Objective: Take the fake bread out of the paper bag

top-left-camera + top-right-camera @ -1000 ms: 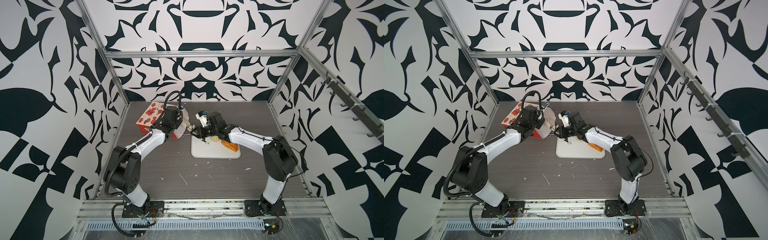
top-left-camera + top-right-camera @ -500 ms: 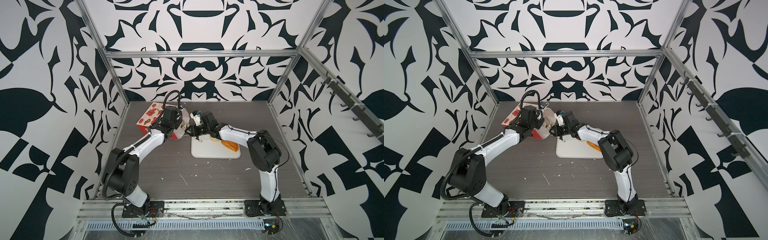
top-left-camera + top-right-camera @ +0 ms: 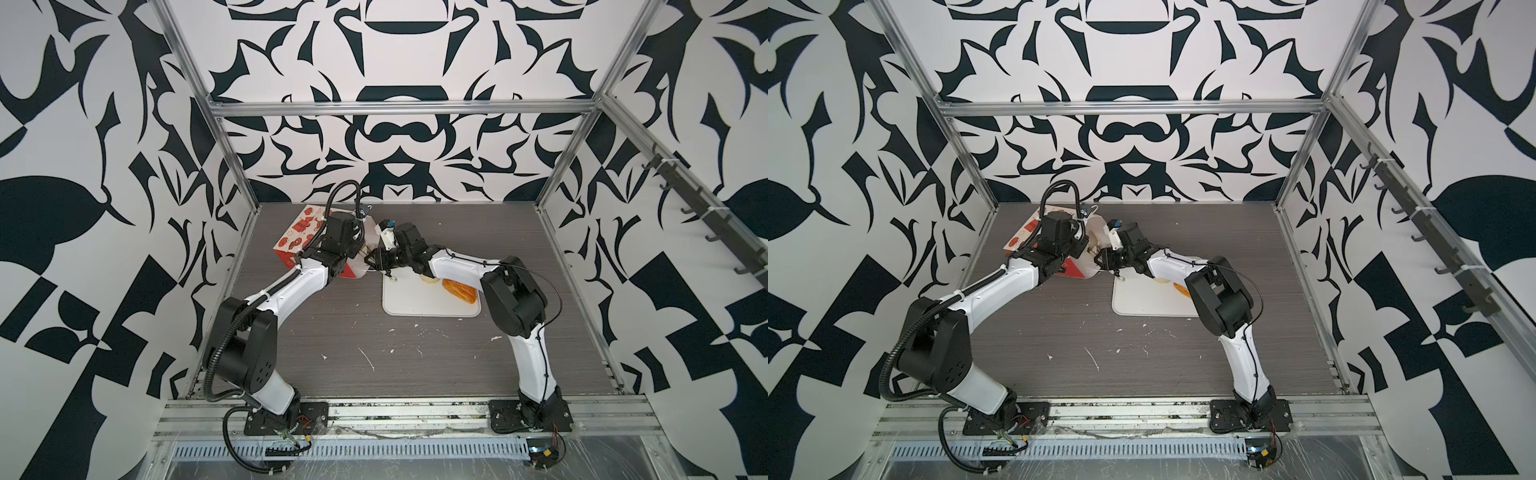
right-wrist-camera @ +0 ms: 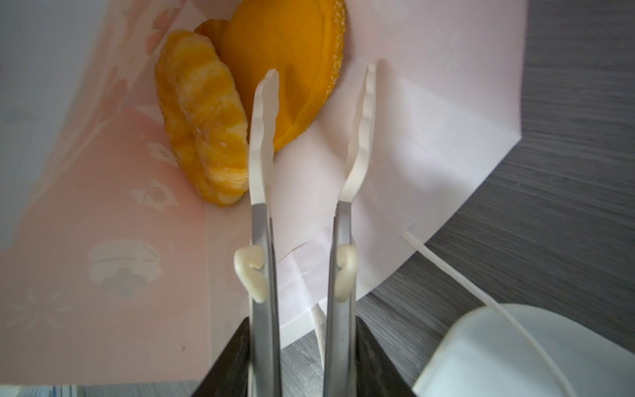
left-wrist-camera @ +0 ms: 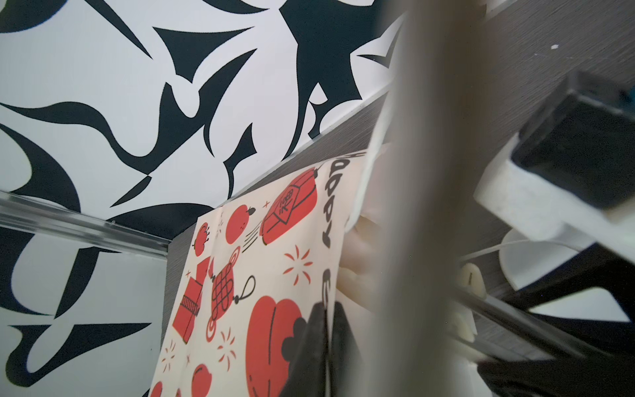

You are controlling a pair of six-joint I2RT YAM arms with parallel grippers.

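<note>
Both top views look steeply down from high before the table [image 3: 415, 374], sharing the whole scene; left wrist camera sits close behind the left pincer [image 5: 326, 309], skimming the paper bag [image 5: 261, 275]; right wrist camera looks past the right pincer [image 4: 319, 82] into it.

We see a dark gray bench [image 3: 415, 374] with a red paper bag [image 3: 297, 232] lying on its side, a white tray [image 3: 415, 297] just beside it, and white bits [image 3: 368, 359].
</note>
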